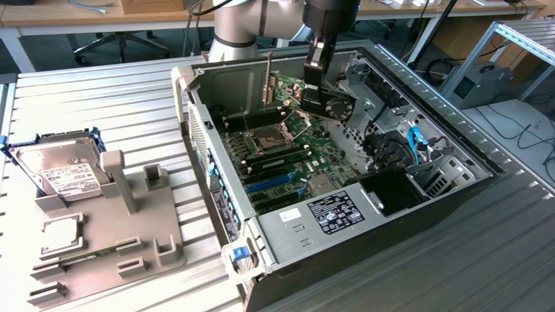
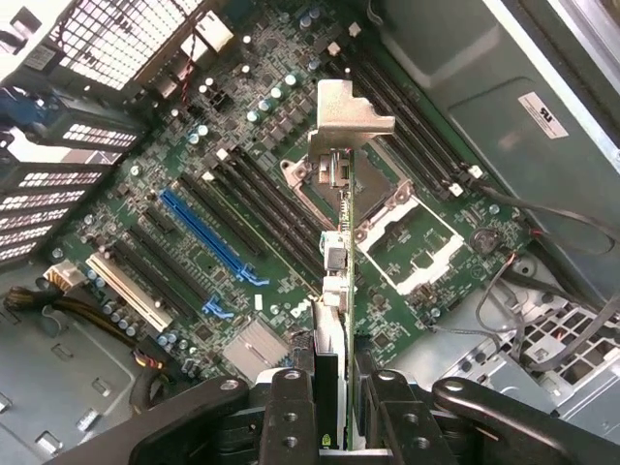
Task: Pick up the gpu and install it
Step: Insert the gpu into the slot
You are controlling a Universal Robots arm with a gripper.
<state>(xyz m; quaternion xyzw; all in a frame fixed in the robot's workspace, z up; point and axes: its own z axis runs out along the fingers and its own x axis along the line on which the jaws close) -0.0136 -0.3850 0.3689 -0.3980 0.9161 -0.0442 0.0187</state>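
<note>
The gpu (image 1: 332, 104) is a dark card with a round fan on its face and a silvery bracket at one end. It hangs on edge over the green motherboard (image 1: 325, 156) inside the open computer case (image 1: 286, 240). My gripper (image 1: 314, 70) comes down from above and is shut on the card's upper edge. In the wrist view the gpu (image 2: 341, 291) runs edge-on away from my gripper (image 2: 334, 412), with one black finger on each face. Its bracket (image 2: 347, 114) is at the far end, above the CPU socket (image 2: 402, 228). The card stands clear of the board.
The long blue slot (image 2: 208, 237) and black slots lie beside the card's line. A power supply (image 1: 334, 211) and cables (image 1: 414, 146) crowd the case. On the exterior view's left, a grey fixture (image 1: 121, 214) holds a hard drive (image 1: 61, 168) and a square silver chip (image 1: 61, 235).
</note>
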